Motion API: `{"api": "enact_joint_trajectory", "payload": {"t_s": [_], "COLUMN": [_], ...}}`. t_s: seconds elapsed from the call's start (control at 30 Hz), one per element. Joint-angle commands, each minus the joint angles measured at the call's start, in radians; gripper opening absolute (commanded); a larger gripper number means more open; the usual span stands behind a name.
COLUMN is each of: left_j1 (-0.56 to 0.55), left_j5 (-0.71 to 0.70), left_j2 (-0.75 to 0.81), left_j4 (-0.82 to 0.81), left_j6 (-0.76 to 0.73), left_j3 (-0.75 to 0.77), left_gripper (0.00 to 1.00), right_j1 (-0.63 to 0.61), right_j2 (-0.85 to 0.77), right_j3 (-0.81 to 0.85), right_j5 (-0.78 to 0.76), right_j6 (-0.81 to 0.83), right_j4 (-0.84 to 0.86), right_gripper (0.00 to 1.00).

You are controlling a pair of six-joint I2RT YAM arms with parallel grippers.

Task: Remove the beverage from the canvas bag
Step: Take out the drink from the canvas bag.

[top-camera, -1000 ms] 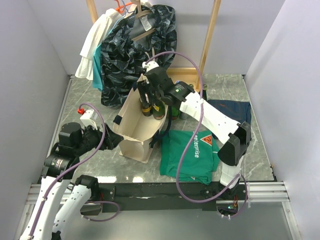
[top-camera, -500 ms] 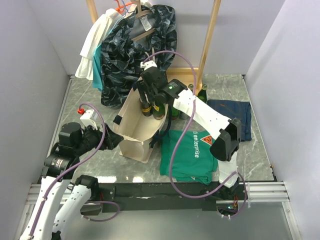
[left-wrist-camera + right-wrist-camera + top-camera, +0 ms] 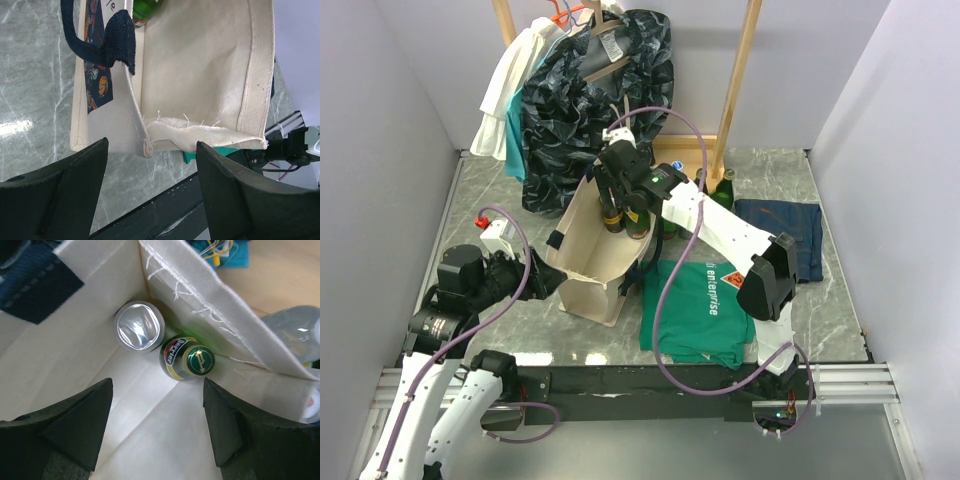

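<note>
The canvas bag [image 3: 585, 250] stands upright on the bench [image 3: 840, 305] with its mouth open. The right hand [image 3: 157, 385] hangs released over the bag's 1 o'clock end, fingers spread above the green beverage bottle [image 3: 192, 360]. The bottle stands inside the bag, with a silver-topped container [image 3: 138, 331] just beside it at its 10 o'clock. The left hand [image 3: 151, 146], also released, sits at the bag's 8 o'clock rim.

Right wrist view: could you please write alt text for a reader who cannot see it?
Looking down into the cream canvas bag, a capped green bottle stands beside a silver-topped container in one corner. The dark jaws stand open above them, holding nothing.
</note>
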State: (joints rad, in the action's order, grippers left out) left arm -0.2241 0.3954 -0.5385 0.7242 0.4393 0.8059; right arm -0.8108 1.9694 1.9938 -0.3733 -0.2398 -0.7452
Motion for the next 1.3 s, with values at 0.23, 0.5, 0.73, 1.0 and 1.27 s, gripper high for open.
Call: {"api": "enact_joint_trajectory", "payload": {"t_s": [0.23, 0.5, 0.73, 1.0, 1.27], "left_j1": [-0.003, -0.003, -0.003, -0.003, -0.003], "left_j5": [0.002, 0.005, 0.003, 0.008, 0.005], "left_j2": [0.005, 0.002, 0.000, -0.002, -0.002], "left_j4": [-0.006, -0.006, -0.006, -0.006, -0.006], "left_j6": [0.001, -0.002, -0.001, -0.001, -0.001], "left_j3": [0.001, 0.001, 0.001, -0.001, 0.001], "left_gripper": [0.76, 0.76, 0.77, 0.76, 0.77], "right_j1": [0.013, 0.016, 0.018, 0.021, 0.025], "right_j2": [-0.040, -0.044, -0.027, -0.018, 0.014], "right_j3": [-0.070, -0.075, -0.059, -0.079, -0.070], "right_j5": [-0.073, -0.159, -0.245, -0.274, -0.282], "right_j6": [-0.096, -0.124, -0.170, -0.242, -0.270], "right_j4": [0.124, 0.138, 0.098, 0.095, 0.081], "right_gripper": [0.75, 0.70, 0.66, 0.62, 0.62]}}
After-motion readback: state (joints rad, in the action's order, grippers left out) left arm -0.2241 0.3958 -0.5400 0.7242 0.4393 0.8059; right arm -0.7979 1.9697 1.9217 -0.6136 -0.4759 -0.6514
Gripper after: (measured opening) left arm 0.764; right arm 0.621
